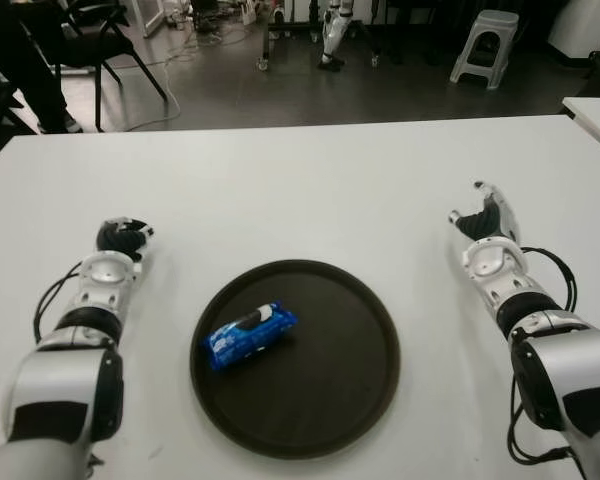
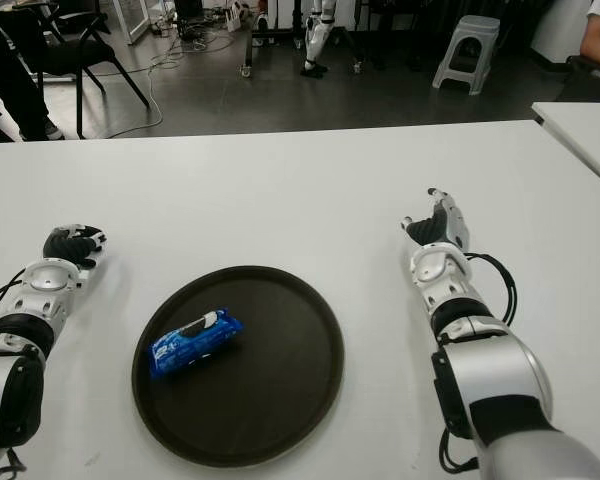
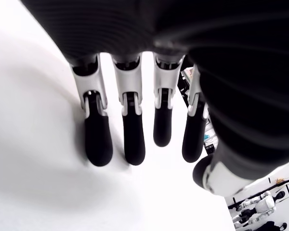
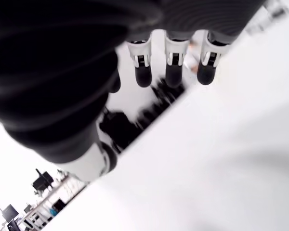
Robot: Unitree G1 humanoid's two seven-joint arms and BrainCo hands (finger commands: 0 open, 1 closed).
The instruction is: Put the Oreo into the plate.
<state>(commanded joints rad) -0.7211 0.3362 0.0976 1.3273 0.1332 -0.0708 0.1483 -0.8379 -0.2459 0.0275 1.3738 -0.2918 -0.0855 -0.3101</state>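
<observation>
oreo [image 1: 250,334] on plate [image 1: 350,380], robot hands open

A white table [image 1: 310,190] fills most of the frame, and a second white tabletop [image 1: 595,118] juts in at the right edge. Beyond them, on the grey floor [image 1: 280,90], a black chair [image 1: 100,35] stands at upper left and a pale plastic stool [image 1: 485,45] at upper right, with what may be cables [image 1: 195,35] trailing between

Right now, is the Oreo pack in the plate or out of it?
In. The blue Oreo pack lies inside the dark round plate, left of its centre; neither hand holds it.
</observation>
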